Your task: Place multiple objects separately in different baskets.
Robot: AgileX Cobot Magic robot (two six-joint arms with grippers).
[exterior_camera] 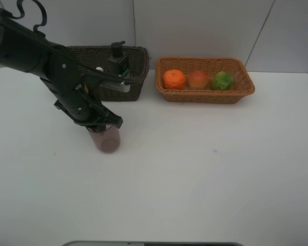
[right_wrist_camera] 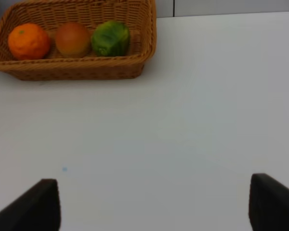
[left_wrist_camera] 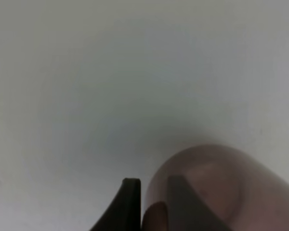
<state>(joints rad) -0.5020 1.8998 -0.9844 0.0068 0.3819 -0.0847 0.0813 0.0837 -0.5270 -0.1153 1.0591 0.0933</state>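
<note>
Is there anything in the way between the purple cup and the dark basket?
Nothing on the table blocks it. The cup sits just in front of the dark basket, only bare table between, with the left hand closed on its rim.

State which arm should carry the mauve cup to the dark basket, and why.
Left. Its gripper is already shut on the mauve cup's rim, near the dark basket. The right gripper is open, well away.

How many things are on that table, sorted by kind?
Fruit: 3, orange, peach, green fruit
Baskets: 2, dark, tan
Bottles: 1, pump bottle
Cups: 1, mauve cup
Other: 1, white item
Total: 8
</note>
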